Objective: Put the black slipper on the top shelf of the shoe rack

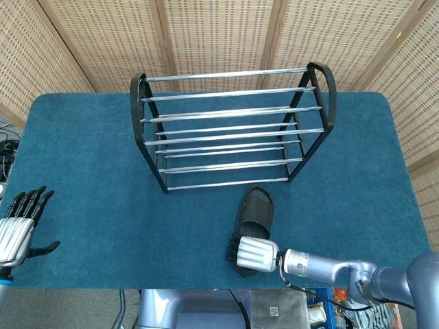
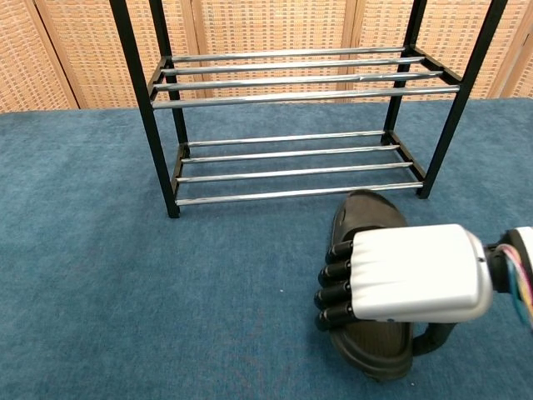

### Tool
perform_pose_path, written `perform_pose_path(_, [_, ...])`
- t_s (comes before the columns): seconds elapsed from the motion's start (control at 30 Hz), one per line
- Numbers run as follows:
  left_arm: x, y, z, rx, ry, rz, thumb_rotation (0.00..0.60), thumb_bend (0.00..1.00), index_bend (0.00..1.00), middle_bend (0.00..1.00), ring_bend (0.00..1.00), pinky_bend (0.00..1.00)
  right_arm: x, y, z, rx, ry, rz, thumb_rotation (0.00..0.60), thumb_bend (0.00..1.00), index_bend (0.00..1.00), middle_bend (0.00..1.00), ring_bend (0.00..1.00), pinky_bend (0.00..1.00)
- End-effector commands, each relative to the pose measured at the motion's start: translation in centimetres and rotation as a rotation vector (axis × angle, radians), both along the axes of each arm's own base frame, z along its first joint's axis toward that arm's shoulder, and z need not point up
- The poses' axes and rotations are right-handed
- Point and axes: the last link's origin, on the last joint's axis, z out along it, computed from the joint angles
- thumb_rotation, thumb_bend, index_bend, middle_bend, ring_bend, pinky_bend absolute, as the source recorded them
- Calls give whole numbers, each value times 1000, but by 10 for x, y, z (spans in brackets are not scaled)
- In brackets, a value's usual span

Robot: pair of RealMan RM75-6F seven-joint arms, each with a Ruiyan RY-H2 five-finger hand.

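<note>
Closing on the black slipper (image 1: 254,218) looks like the step in hand. In the head view the right hand (image 1: 251,252) lies across the slipper's near half, fingers curled over its left edge; whether the thumb has caught the other side cannot be told here. The slipper lies flat on the worktop (image 1: 89,178), and the shoe rack (image 1: 232,127) stands just beyond its toe, well ahead of the hand. Far off to that hand's left, the left hand (image 1: 16,229) hovers with fingers spread, holding nothing.

In the chest view the right hand (image 2: 408,275) covers the slipper's (image 2: 364,221) middle, fingertips (image 2: 331,293) bent down over the sole's left rim, thumb showing low at the right rim. A firm grip would want both sides pinched before lifting, and the lift must clear the rack's (image 2: 300,79) upper bars. Blue carpet covers the worktop (image 2: 100,267); woven screens (image 2: 75,42) stand behind the rack.
</note>
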Motion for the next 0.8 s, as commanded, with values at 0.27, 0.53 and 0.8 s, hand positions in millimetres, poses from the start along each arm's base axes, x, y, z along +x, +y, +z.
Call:
perform_pose_path(0.27, [2, -2, -2, -1, 8, -12, 600, 108, 0, 0, 0, 0, -19, 30, 65, -42, -58, 162, 600, 677, 611, 591, 455, 390])
perform_pose_path(0.53, [3, -2, -4, -2, 14, -9, 600, 108, 0, 0, 0, 0, -20, 47, 91, -52, -90, 337, 600, 678, 611, 589, 455, 390])
perform_pose_path(0.8, [4, -1, -7, -8, 26, -8, 600, 108, 0, 0, 0, 0, 13, 6, 116, -161, -118, 368, 600, 677, 611, 582, 455, 391])
